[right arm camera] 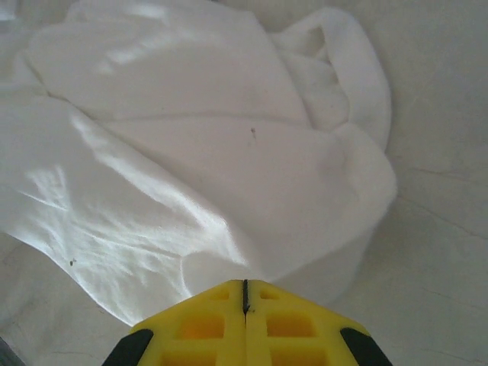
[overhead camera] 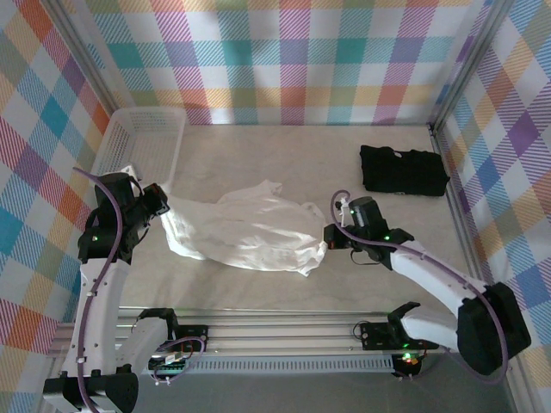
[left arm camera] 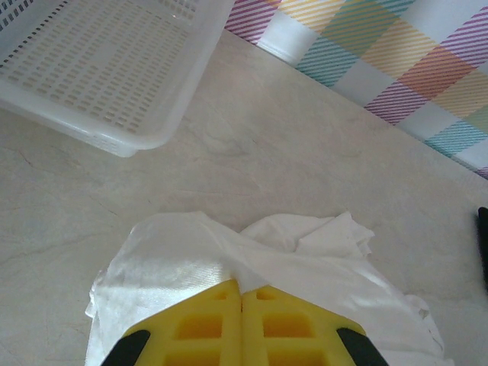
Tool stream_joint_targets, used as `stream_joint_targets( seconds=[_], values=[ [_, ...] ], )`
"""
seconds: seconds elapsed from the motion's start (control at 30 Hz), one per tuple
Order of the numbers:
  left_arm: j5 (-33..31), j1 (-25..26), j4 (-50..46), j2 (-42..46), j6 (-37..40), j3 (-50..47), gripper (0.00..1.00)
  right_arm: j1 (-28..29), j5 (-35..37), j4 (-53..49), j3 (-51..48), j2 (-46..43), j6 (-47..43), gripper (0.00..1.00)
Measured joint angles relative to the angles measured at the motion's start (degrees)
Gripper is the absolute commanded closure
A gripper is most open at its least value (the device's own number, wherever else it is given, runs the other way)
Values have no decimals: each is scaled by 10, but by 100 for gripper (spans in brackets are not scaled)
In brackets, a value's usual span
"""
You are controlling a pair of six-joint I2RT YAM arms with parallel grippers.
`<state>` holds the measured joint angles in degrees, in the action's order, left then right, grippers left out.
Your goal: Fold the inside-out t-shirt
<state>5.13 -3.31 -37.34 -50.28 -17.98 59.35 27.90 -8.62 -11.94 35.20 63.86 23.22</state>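
Note:
The inside-out t-shirt (overhead camera: pixel 250 228) is a crumpled white cloth spread across the middle of the table between the two arms. My left gripper (overhead camera: pixel 162 206) sits at its left end. In the left wrist view the yellow jaws (left arm camera: pixel 242 286) are shut, and a fold of the t-shirt (left arm camera: pixel 305 259) is pinched at their tips. My right gripper (overhead camera: pixel 327 237) is at the shirt's right edge. In the right wrist view its jaws (right arm camera: pixel 245 284) are closed together, with the white t-shirt (right arm camera: pixel 191 152) drawn up to their tips.
A white slotted basket (overhead camera: pixel 138 142) stands at the back left, close behind the left gripper, and appears in the left wrist view as the basket (left arm camera: pixel 99 61). A black folded garment (overhead camera: pixel 403 169) lies at the back right. Checked walls close in the table on three sides.

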Motion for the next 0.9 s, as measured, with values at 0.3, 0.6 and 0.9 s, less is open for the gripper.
stream_joint_targets(
  seconds=[0.3,0.6,0.9],
  values=[
    [4,0,-1,-2,-5,2,100,-93,-79,-17,7,-98,-43,100],
    [23,-11,0,-10,-31,42,100,-155,-231,44,84,-9,-73,100],
    [28,-13,0,-10,-37,37,100,-107,-320,110,106,207,-66,97]
  ],
)
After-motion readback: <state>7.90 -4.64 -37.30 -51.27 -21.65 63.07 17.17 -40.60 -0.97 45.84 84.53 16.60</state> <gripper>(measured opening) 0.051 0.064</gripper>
